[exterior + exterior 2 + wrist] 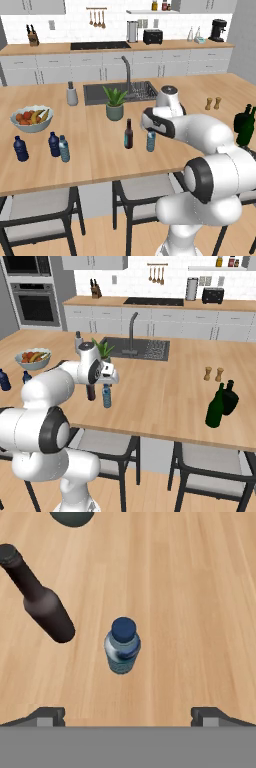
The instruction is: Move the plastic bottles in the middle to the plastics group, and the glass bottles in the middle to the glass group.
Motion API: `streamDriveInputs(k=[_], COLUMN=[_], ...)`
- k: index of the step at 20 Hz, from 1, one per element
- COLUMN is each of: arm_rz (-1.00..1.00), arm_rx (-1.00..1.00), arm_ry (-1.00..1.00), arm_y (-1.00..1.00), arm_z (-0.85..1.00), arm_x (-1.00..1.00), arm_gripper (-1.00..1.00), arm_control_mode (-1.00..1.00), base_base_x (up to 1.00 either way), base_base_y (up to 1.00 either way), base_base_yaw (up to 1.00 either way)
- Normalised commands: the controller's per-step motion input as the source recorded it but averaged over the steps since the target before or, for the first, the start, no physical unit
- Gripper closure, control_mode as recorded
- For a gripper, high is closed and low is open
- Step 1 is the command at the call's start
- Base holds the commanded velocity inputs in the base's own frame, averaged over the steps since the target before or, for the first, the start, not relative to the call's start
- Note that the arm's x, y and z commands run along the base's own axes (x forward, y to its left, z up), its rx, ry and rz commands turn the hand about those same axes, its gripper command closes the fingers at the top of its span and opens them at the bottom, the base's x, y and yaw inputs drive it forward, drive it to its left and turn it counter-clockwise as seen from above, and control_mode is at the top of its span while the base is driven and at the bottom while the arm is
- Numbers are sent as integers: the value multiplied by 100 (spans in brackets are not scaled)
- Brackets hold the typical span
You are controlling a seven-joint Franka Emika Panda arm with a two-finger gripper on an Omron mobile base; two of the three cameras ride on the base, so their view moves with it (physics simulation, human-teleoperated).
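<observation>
The gripper [128, 714] hangs over the counter [100, 160] with its two tips spread wide and nothing between them. Right under it stands a pale bottle [122, 645] with a dark cap, upright, near the middle of the counter and closer to the front edge. Just beside it stands the brown bottle [42, 602], upright too, with a small gap between them. A plant pot [114, 111] sits a bit behind the brown bottle, toward the sink [120, 91]. The other pale bottle [64, 148] stands far off near the left end, touching or almost touching a navy bottle [54, 144]. A second navy bottle [20, 148] stands a little apart, closer to the left edge. Behind them is a fruit bowl [31, 119]. The green bottles [222, 401] stand near the right end, close to the front edge, well apart from the middle. Two small shakers [213, 374] sit behind them. A big stretch of bare wood lies between the middle bottles and the green ones. There is also bare wood between the brown bottle and the left group. Chairs [40, 210] stand under the front edge.
</observation>
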Motion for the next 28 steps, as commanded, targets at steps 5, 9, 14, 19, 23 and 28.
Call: streamDriveInputs(k=[5,9,14,19,23,28], arm_rz=[-2,0,0,0,0,0], arm_rx=[-2,7,7,6,0,0], arm_ry=[0,0,0,0,0,0], arm_y=[-1,0,0,5,9,2], arm_z=[-11,-7,-9,-9,-10,-12], arm_x=[4,5,8,27,31,26], arm_gripper=[-100,-100,-100,-100,-100,-100], arm_control_mode=[-100,-100,-100,-100,-100,-100], base_base_x=[0,0,0,0,0,0], base_base_y=[0,0,0,0,0,0], base_base_yaw=[0,0,0,0,0,0])
